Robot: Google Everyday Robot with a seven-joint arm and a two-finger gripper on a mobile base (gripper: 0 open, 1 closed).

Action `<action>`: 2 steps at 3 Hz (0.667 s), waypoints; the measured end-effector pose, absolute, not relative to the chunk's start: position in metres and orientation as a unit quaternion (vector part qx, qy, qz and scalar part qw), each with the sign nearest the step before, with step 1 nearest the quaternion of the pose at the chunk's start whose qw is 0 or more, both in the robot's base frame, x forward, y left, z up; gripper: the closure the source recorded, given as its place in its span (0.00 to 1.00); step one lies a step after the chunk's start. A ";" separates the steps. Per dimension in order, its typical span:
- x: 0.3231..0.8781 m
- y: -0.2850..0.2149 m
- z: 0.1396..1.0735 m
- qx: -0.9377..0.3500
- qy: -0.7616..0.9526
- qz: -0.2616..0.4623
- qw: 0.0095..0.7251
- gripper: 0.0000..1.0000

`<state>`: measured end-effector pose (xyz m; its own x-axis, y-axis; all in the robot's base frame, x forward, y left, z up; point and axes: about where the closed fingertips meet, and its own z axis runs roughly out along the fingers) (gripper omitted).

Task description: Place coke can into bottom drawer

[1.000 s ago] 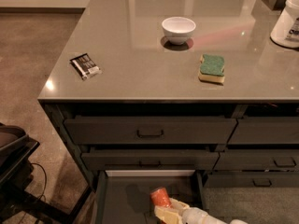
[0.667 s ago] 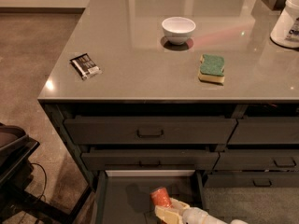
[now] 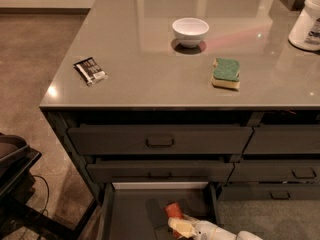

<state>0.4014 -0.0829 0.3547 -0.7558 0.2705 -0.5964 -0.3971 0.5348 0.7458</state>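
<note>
One hand (image 3: 184,228) — by can (image 3: 173,210) (in drawer (image 3: 129,210))

Orange-red coke can (image 3: 173,210) beside gripper (image 3: 180,225), seemingly inside open bottom drawer (image 3: 129,210).

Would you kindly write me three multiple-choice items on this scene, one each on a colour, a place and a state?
1. The top of the sponge on the counter is: A green; B blue; C red.
2. The can is: A on the counter; B at the bottom drawer, beside the gripper; C out of view.
3. The bottom drawer is: A shut; B pulled open; C missing.
Answers: 1 A, its green face is up; 2 B, the red can shows over the drawer floor, next to the gripper; 3 B, its floor is exposed.
</note>
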 end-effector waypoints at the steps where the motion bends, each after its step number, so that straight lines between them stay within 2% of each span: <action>1: 0.425 -0.092 0.300 0.002 0.792 0.503 0.347 1.00; 2: 0.447 -0.097 0.256 0.032 0.791 0.500 0.351 1.00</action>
